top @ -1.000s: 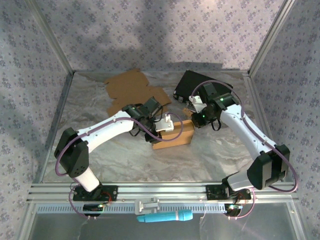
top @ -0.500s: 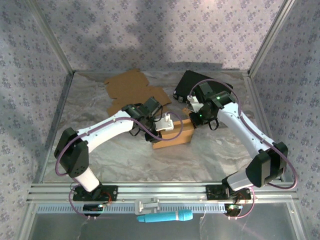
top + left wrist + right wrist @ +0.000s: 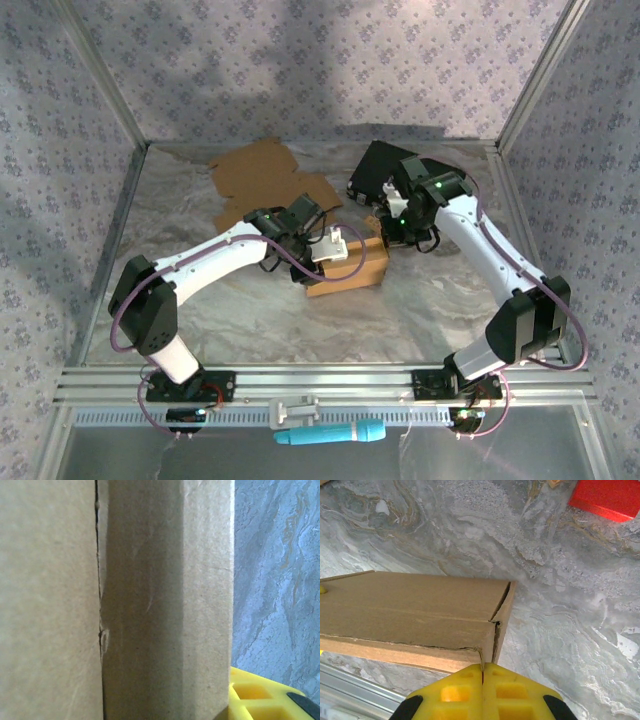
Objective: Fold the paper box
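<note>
One paper box (image 3: 352, 268), a partly folded brown cardboard one, lies near the middle of the marbled surface (image 3: 250, 310) in the top view, between the two arms.

The left claw (image 3: 337, 246) sits at the box's upper left end. In the left wrist view plain cardboard (image 3: 150, 605) stands right against the lens, with a slit running top to bottom in the left half of the frame. One yellow finger (image 3: 255, 699) shows at the lower right, beside the cardboard's outer edge. The other finger is hidden in that view, but this claw is partly apart.

The right claw (image 3: 384, 228) meets the box's upper right corner. In the right wrist view its two yellow fingers (image 3: 455, 692) are pressed together at the bottom of the frame, their tips touching the end corner of the box (image 3: 410, 612). There a short flap stands slightly ajar. Whether any cardboard edge is caught between the pads cannot be told.

One flat, unfolded cardboard sheet (image 3: 268, 180) lies toward the upper left of the surface, apart from the box. One black object (image 3: 380, 165) rests behind the right arm, upper middle. One red object (image 3: 607, 497) shows in the upper right corner of the right wrist view. One blue cylinder (image 3: 335, 434) lies on the ledge at the bottom of the top view.
</note>
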Robot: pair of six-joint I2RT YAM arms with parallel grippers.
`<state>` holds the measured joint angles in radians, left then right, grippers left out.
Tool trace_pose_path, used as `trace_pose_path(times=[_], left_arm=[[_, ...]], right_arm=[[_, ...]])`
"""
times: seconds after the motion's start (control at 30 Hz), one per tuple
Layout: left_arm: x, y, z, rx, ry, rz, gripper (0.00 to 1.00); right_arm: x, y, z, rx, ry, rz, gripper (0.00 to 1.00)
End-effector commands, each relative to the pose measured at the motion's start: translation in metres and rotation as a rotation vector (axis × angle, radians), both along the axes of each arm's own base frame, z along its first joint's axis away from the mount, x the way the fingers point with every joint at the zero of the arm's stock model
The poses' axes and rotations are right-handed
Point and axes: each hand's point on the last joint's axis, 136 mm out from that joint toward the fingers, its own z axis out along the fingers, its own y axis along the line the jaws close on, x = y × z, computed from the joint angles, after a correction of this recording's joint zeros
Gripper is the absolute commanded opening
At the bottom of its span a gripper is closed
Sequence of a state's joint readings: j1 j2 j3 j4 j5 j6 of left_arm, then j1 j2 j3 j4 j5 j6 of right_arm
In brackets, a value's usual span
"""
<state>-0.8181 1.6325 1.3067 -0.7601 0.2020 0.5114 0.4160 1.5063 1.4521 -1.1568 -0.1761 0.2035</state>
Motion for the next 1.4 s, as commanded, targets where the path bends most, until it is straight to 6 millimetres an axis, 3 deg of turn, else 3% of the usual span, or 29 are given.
trace_pose_path(times=[0.0,0.23,0.53,0.8,1.0,1.07,1.2,1.3,1.37], left_arm=[[0.005,0.004,0.001,0.024,-0.003,0.028,0.41],[0.009,0.005,0.001,0.019,-0.008,0.059,0.41],[0.016,0.006,0.016,-0.057,0.006,0.152,0.57],[0.013,0.009,0.049,-0.203,0.033,0.28,0.66],[0.022,0.028,0.07,-0.266,0.006,0.459,0.72],[0.027,0.041,0.073,-0.254,0.023,0.547,0.7],[0.032,0.066,0.077,-0.204,0.159,0.736,0.53],[0.022,0.069,0.077,-0.151,0.253,0.752,0.44],[0.016,0.066,0.077,-0.13,0.251,0.725,0.43]], right_arm=[[-0.006,0.007,0.007,0.049,0.05,-0.026,0.0],[-0.004,-0.005,-0.013,-0.017,-0.019,-0.047,0.0],[-0.003,-0.008,-0.012,-0.048,-0.114,-0.058,0.0],[0.004,-0.001,-0.006,-0.052,-0.114,-0.058,0.0],[0.003,0.002,-0.013,-0.065,-0.093,-0.059,0.0],[0.003,0.002,-0.013,-0.067,-0.092,-0.061,0.0],[0.003,0.003,-0.015,-0.07,-0.079,-0.065,0.0],[0.003,0.004,-0.015,-0.067,-0.073,-0.063,0.0],[0.004,0.005,-0.015,-0.063,-0.072,-0.062,0.0]])
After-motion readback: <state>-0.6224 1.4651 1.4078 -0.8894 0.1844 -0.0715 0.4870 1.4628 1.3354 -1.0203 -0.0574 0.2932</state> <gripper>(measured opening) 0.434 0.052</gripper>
